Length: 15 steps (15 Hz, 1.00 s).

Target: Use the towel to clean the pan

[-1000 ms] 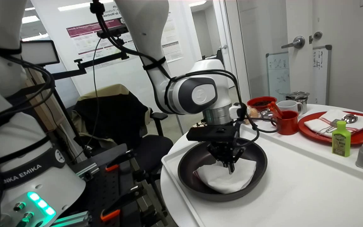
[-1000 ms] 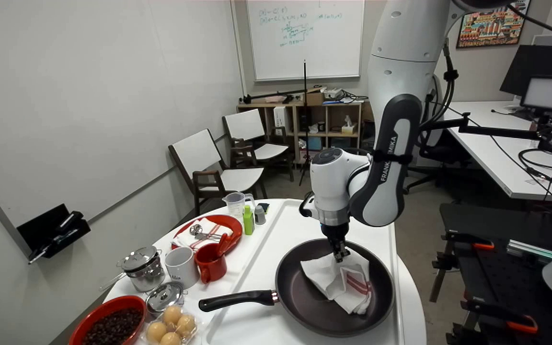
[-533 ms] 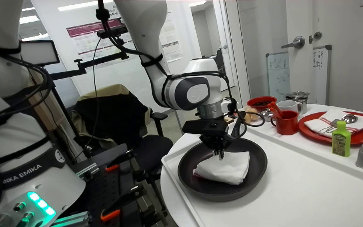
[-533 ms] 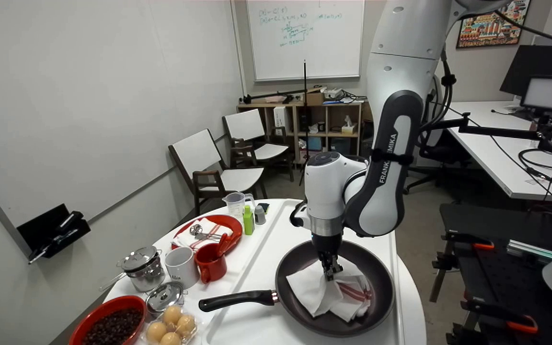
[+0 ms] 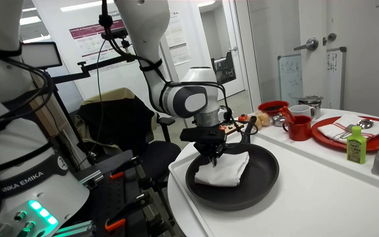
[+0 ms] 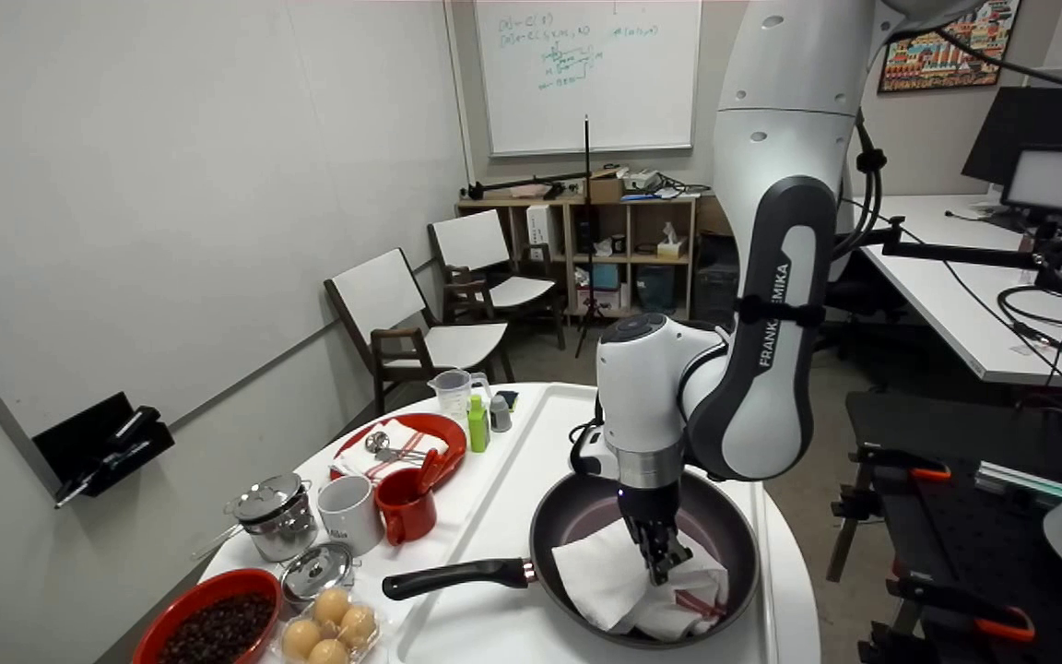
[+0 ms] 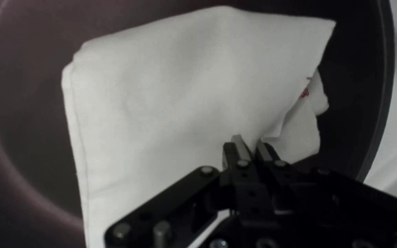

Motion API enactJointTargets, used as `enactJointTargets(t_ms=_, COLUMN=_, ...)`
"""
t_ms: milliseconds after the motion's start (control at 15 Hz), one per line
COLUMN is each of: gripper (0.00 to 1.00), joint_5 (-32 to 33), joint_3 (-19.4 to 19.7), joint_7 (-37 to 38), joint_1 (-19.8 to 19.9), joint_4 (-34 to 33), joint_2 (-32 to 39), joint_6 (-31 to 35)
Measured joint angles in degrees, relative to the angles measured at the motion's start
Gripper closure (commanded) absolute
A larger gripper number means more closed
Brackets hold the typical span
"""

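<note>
In an exterior view the pan (image 6: 720, 516) lies with its handle (image 6: 457, 577) pointing left, the long axis running left to right. The towel (image 6: 597, 572) sits folded in it, toward the near side, pinched in the closed gripper (image 7: 250, 143). The arm (image 6: 775, 341) reads "FRANKA EMIKA", partly covered; the bottle (image 5: 356, 149), "Olive oil".

In an exterior view, looks down across the round white counter (image 5: 178, 205), near the rounded white robot base (image 5: 54, 195); in an exterior view, faces a framed rectangular whiteboard (image 6: 591, 78). Shares the round black frying pan (image 5: 255, 177) in both exterior views. In the wrist view, peers closely into it past the black hand (image 7: 250, 143).
</note>
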<state>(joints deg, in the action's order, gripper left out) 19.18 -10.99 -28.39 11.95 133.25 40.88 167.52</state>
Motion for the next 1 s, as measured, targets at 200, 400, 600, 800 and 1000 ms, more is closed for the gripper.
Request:
enactJointTargets(t_ms=200, gripper=0.99, joint_5=0.53, joint_3=1.2, joint_7=-3.12, joint_1=0.18, joint_4=1.98, joint_2=0.07, joint_6=-2.75)
enactJointTargets(t_ms=400, gripper=0.99, joint_5=2.33, joint_3=4.37, joint_7=-6.36, joint_1=-0.1, joint_4=4.31, joint_2=-0.02, joint_6=-5.07)
enactJointTargets(t_ms=600, gripper=0.99, joint_5=5.16, joint_3=8.47, joint_7=-7.89, joint_1=-1.29, joint_4=5.79, joint_2=-0.1, joint_6=-5.01)
enactJointTargets(t_ms=800, gripper=0.99, joint_5=7.25, joint_3=11.16, joint_7=-8.3, joint_1=-3.13, joint_4=6.16, joint_2=-0.1, joint_6=-5.01)
enactJointTargets(t_ms=1000, gripper=0.99, joint_5=9.28, joint_3=11.73, joint_7=-9.81, joint_1=-4.79, joint_4=6.24, joint_2=-0.1, joint_6=-4.68)
